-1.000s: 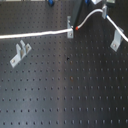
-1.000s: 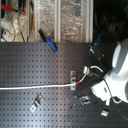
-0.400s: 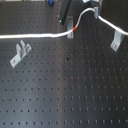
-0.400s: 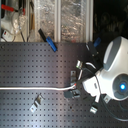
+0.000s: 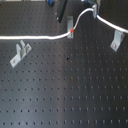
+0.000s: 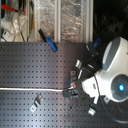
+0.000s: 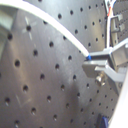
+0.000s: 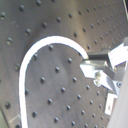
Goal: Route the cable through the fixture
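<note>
The white cable (image 5: 40,37) comes in from the first exterior view's left and carries a red band (image 5: 72,33) beside a metal fixture clip (image 5: 70,23). From there it rises in an arc to my gripper (image 5: 95,7) at the top edge, then drops toward the first exterior view's right, close past a second clip (image 5: 116,40). A third clip (image 5: 19,54) stands apart from the cable. In both wrist views the cable (image 7: 55,22) (image 8: 30,62) curves into the grey fingers (image 7: 106,64) (image 8: 100,70), which are shut on it. In the second exterior view the cable (image 6: 30,89) reaches the arm (image 6: 112,70).
The black perforated board (image 5: 65,95) carries everything. Beyond the board's edge, the top of the second exterior view shows a blue tool (image 6: 49,42) and cluttered shelves (image 6: 65,17). Small clips (image 6: 36,102) (image 6: 92,111) stand on the board there.
The top of the cable's arc has shifted a little toward the first exterior view's left. The arm has turned slightly in the second exterior view. The clips have not moved.
</note>
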Available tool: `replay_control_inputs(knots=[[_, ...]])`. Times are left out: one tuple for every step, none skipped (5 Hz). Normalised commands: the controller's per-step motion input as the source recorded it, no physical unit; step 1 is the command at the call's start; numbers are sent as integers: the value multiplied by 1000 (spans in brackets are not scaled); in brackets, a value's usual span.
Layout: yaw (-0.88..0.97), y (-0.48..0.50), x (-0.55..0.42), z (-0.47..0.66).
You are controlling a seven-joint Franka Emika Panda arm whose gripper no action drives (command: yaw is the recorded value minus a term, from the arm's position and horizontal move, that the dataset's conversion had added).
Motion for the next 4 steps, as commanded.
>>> replay_control_inputs(knots=[[0, -6, -16, 0], [0, -27, 9, 0], [9, -585, 204, 19], [169, -37, 40, 0]])
